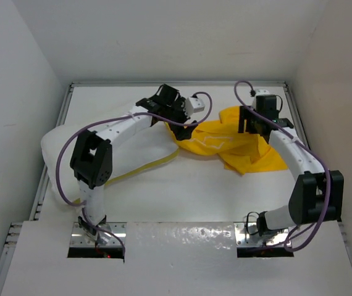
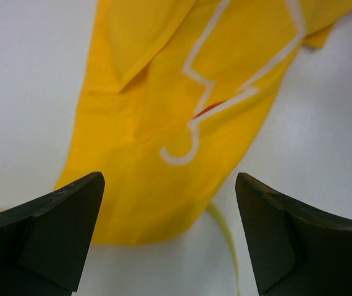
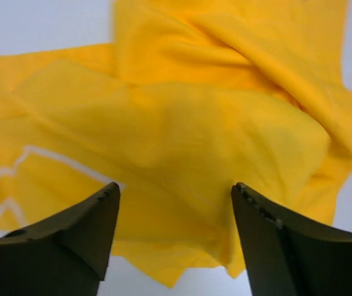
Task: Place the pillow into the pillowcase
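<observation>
The left gripper [image 2: 170, 180] and right gripper [image 3: 175, 186] gaped wide, empty, over the crumpled pillowcase [image 1: 238, 147]; the pillow [image 1: 142, 148] lay beside it on the counter [image 1: 194, 191].

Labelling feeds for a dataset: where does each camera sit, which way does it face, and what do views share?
Top external: above and behind the bases, looking down on the white table; left arm, right arm, plump white quilted pillow and crumpled thin yellow pillowcase show.
Left wrist: on the left arm, looking down past its open left pincer at the pillowcase's white-line print.
Right wrist: on the right arm, looking down past its open right pincer at bunched yellow folds.
Shared: all three show the pillowcase.
</observation>
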